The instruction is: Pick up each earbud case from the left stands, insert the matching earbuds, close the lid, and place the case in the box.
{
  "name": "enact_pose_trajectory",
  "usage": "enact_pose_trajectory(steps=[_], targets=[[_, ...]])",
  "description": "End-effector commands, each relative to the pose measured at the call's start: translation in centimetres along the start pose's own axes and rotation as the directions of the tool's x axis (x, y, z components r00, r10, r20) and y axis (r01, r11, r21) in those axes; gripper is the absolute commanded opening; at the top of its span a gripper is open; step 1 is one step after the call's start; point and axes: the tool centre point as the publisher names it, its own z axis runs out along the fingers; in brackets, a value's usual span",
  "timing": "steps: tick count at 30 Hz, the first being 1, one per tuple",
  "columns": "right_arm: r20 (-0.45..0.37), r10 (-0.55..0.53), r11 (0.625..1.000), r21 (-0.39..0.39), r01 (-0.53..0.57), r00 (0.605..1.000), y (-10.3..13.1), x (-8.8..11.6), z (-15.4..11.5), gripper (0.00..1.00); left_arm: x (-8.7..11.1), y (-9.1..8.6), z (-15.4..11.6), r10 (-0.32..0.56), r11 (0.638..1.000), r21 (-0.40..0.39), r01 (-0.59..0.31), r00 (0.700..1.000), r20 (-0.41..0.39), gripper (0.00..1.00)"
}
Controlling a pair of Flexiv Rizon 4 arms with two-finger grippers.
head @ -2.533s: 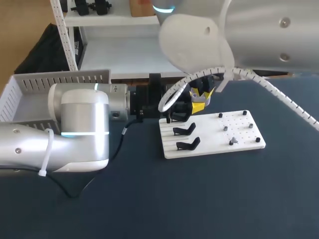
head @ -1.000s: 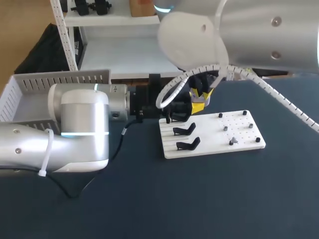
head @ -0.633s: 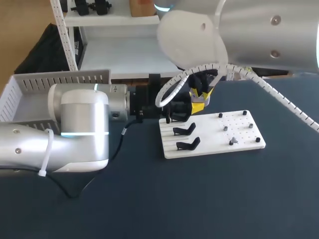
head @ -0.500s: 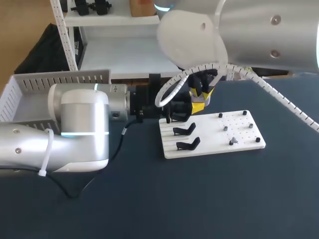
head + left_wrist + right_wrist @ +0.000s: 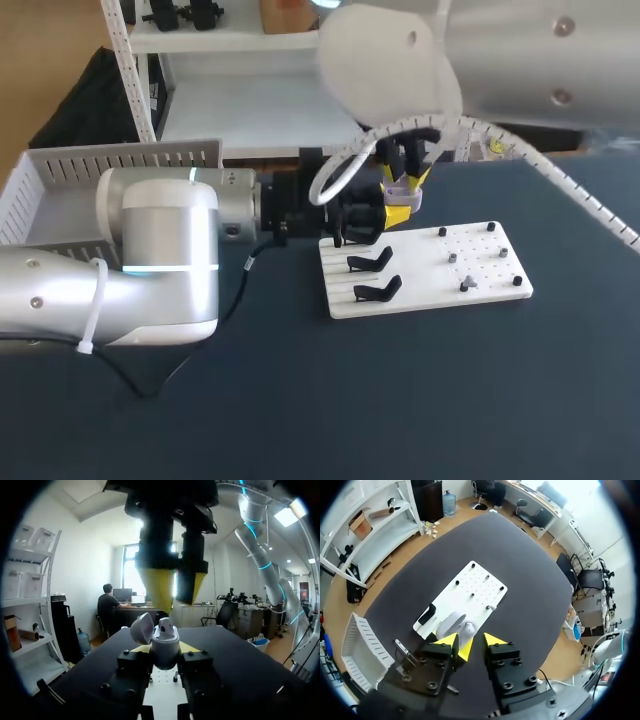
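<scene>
My left gripper point(image 5: 164, 654) is shut on a white earbud case point(image 5: 165, 642), held upright with its lid point(image 5: 142, 628) swung open. In the head view this gripper point(image 5: 355, 215) hangs over the far left corner of the white board point(image 5: 480, 272). My right gripper point(image 5: 173, 587) hovers just above the case, fingers apart with nothing between them. From its own wrist view the right gripper point(image 5: 469, 642) looks straight down on the open case point(image 5: 465, 629). Two empty black stands point(image 5: 372, 262) sit on the board's left side.
A white slotted box point(image 5: 60, 190) stands at the far left, also visible as the box point(image 5: 360, 645) in the right wrist view. Small black pegs and two grey pieces point(image 5: 453, 257) dot the board's right half. Dark table lies in front of the board.
My right gripper has spread its fingers and risen a little off the case. My left arm has kept still with the case.
</scene>
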Motion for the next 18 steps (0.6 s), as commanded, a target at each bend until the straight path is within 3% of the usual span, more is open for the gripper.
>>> enact_pose_trajectory(steps=[1, 7, 10, 18], targets=[[-0.012, 0.021, 0.994, -0.102, -0.022, 1.000, -3.1, 0.5, -1.3, 0.32, 0.0, 0.0, 0.1, 0.000, 1.000, -0.002, 0.000, 1.000, 0.001, 0.00], [-0.036, 0.074, 0.940, -0.331, -0.081, 0.997, -5.8, 0.3, -2.1, 0.35, 0.0, 0.0, 0.1, 0.000, 1.000, -0.002, 0.000, 1.000, 0.001, 0.00], [-0.054, 0.102, 0.906, -0.407, -0.115, 0.993, -7.1, 0.3, -1.4, 0.36, 0.0, 0.0, 0.1, 0.000, 1.000, -0.002, 0.000, 1.000, 0.001, 0.00], [0.007, 0.032, 0.866, -0.499, -0.025, 0.999, -9.1, 1.7, 0.8, 0.34, 0.0, 0.0, 0.1, 0.000, 1.000, -0.002, 0.000, 1.000, 0.001, 0.00]])
